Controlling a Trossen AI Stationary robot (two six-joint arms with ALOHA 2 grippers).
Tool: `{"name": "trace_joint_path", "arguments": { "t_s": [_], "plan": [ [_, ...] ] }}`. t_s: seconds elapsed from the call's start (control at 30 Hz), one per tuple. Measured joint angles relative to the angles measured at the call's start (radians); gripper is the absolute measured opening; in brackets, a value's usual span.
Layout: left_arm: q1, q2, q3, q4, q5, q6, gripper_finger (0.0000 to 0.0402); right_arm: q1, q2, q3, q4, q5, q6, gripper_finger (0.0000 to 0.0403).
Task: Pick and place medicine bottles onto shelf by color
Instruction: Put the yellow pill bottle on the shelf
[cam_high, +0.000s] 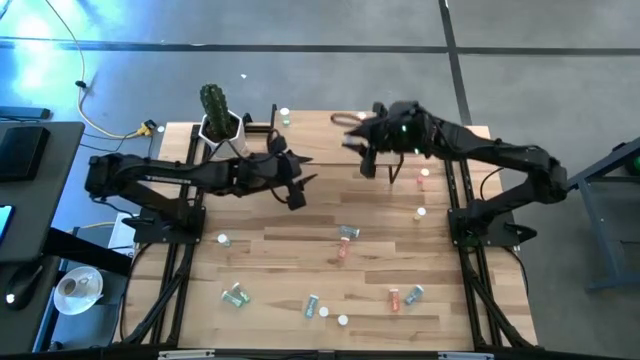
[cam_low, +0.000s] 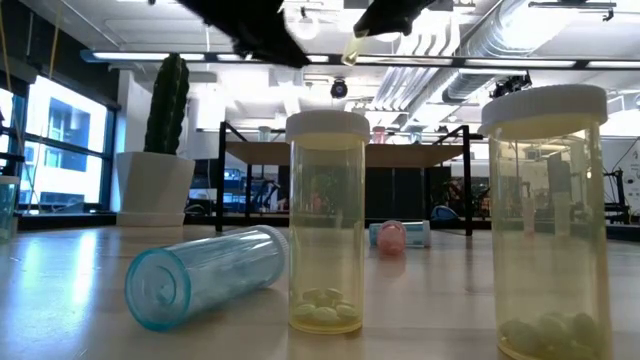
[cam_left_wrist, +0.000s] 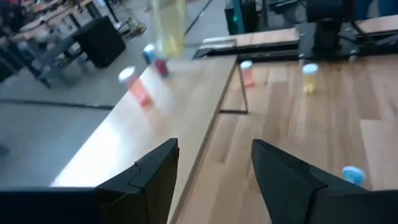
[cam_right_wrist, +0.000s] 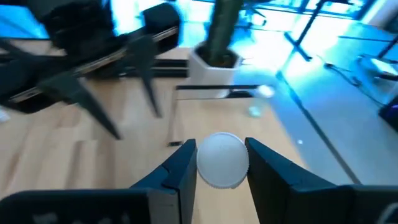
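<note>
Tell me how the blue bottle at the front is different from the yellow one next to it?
The blue bottle lies on its side, while the yellow bottle stands upright. The blue bottle's round end faces the camera; the yellow bottle wears its white cap on top, and pale pills show at its bottom. Both are see-through and rest on the table.

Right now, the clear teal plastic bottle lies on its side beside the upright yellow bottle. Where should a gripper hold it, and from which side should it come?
Probably grip the clear teal plastic bottle at mid-body from straight above, closing across its width. It lies flat on the wooden table, and the upright yellow bottle crowds its far end.
</note>
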Motion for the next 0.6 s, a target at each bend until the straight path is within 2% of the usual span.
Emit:
{"name": "trace_joint_path", "arguments": {
  "t_s": [0.2,0.37,0.53,0.6],
  "plan": [
    [0.046,-0.063,-0.153,0.123,0.039,-0.067,0.0188,-0.117,0.105,0.175,-0.081,-0.058,-0.021,0.0106],
    [0.086,-0.089,-0.234,0.239,0.069,-0.071,0.0187,-0.185,0.235,0.361,-0.196,-0.077,-0.021,0.0106],
    [0.139,-0.136,-0.249,0.221,0.069,-0.068,0.0186,-0.238,0.376,0.540,-0.286,-0.231,-0.015,0.0106],
    [0.158,-0.158,-0.249,0.215,0.068,-0.073,0.0186,-0.252,0.428,0.602,-0.308,-0.246,-0.015,0.0106]
  ]
}}
